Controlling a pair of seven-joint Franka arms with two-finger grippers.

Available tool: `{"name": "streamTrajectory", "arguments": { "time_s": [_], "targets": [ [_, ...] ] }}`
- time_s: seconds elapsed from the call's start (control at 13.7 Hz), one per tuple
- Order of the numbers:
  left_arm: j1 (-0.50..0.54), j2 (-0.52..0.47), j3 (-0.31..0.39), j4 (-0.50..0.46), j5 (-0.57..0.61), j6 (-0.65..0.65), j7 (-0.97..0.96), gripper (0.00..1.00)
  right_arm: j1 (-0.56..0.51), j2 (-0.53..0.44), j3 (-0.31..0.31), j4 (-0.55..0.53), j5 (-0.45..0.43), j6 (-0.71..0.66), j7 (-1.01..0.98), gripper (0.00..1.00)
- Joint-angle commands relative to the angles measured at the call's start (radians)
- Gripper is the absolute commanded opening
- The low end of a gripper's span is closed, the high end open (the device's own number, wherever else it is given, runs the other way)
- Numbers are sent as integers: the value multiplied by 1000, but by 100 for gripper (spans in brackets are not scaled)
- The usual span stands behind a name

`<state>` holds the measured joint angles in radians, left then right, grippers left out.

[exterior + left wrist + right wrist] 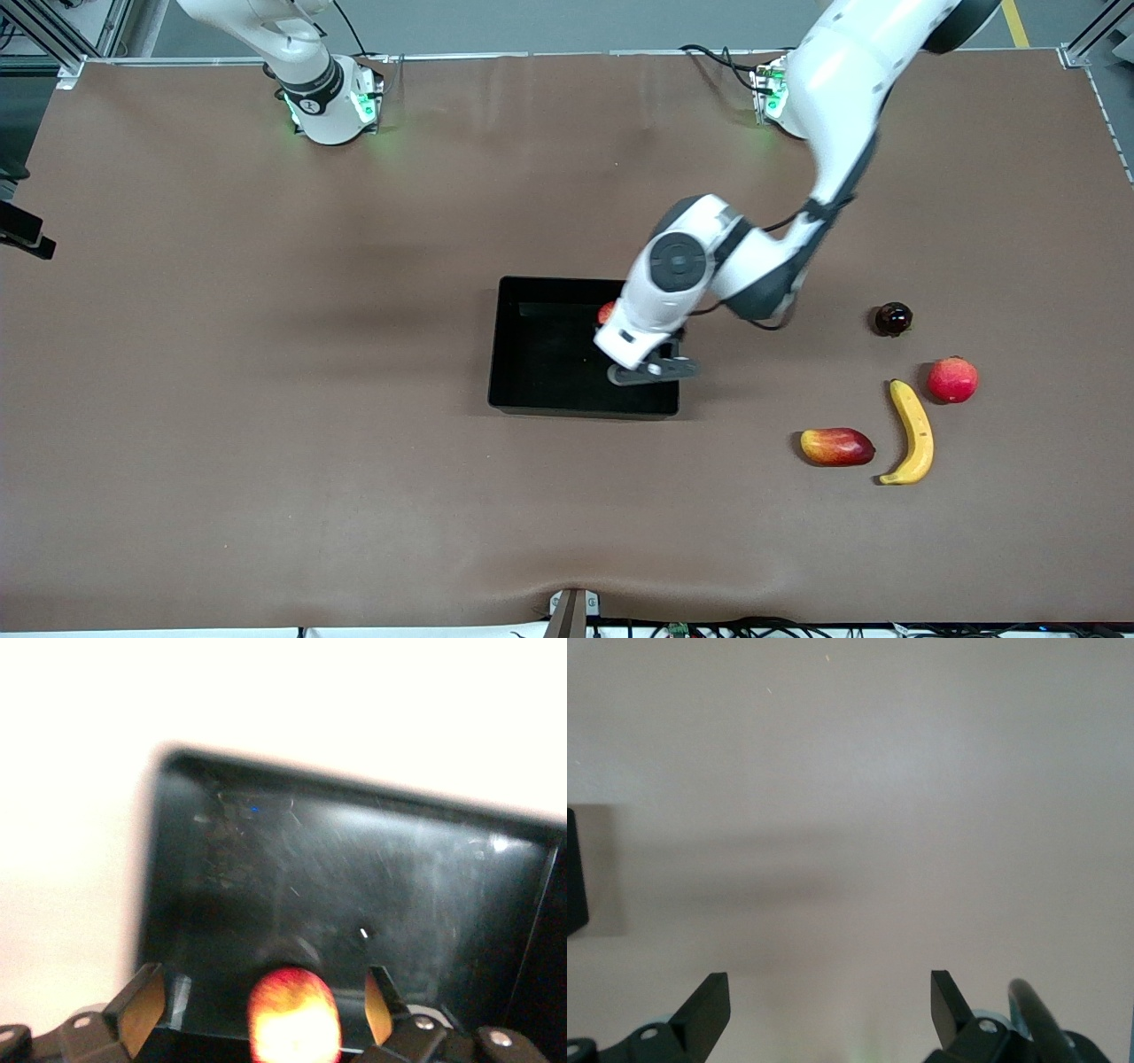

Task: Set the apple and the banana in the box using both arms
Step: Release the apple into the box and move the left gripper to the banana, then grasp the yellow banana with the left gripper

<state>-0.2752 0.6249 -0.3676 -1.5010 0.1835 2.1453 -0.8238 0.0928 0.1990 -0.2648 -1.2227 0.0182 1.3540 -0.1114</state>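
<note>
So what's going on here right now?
The left pincer is over the box, fingers open above the apple, which looks just released into it. The banana lies on the table toward the left arm's end. The right arm is moving, its pincer open over bare table.

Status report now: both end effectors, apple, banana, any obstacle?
Left end effector open over box, apple loose below its fingers. Right end effector open, moving over bare table. Banana on table toward left arm's end. Nothing blocking.
</note>
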Motion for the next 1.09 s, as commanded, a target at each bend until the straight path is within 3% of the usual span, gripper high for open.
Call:
{"name": "streamTrajectory", "arguments": {
  "time_s": [0.0, 0.29, 0.51, 0.8, 1.02],
  "targets": [
    [152, -83, -7, -2, 21, -54, 2, 100, -10, -119, 13, -177, 17, 33, -8, 100],
    [353, -83, -13, -7, 14, -54, 159, 100, 10, -266, 27, -389, 8, 169, -11, 100],
    [459, -39, -5, -7, 27, -45, 264, 100, 22, -270, 30, -373, 6, 160, -10, 100],
    [539, 41, 13, -5, 236, -18, 273, 100, 31, -268, 32, -345, -9, 140, -10, 100],
    [599, 117, 15, -1, 301, 73, 362, 97, 38, -268, 32, -345, -12, 143, -10, 100]
  ]
}}
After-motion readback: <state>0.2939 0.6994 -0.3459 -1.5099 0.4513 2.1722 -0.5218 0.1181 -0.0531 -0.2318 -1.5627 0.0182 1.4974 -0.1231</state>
